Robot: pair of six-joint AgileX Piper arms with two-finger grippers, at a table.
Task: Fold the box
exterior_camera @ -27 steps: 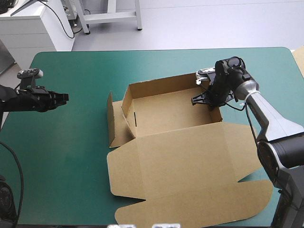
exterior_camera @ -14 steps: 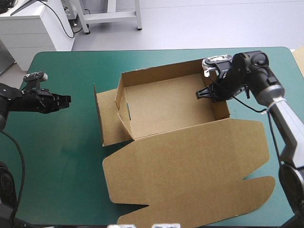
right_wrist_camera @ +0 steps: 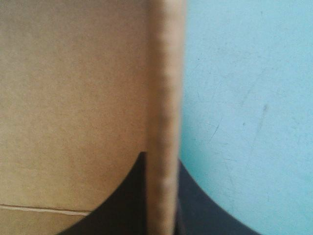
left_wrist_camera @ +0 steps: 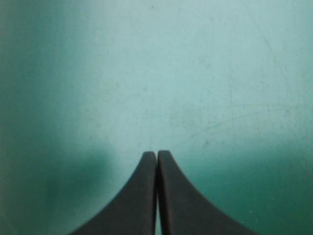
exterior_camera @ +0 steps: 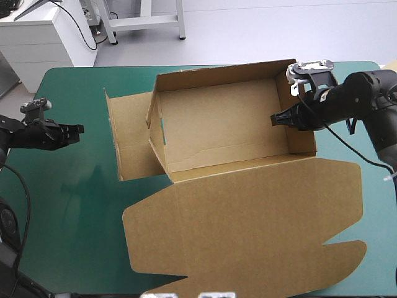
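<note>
Both closed: right end effector (exterior_camera: 275,119) on box (exterior_camera: 217,124) wall, left end effector (left_wrist_camera: 156,155) over seemingly scuffed teal-green cover (exterior_camera: 74,205).

Straight black tapered fingers form the left claw (left_wrist_camera: 156,154) and right claw (exterior_camera: 275,119).

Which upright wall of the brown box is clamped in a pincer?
The right wall, beside the table's right edge: the right pincer is shut on its rim. The far wall and left wall stand ungripped.
</note>
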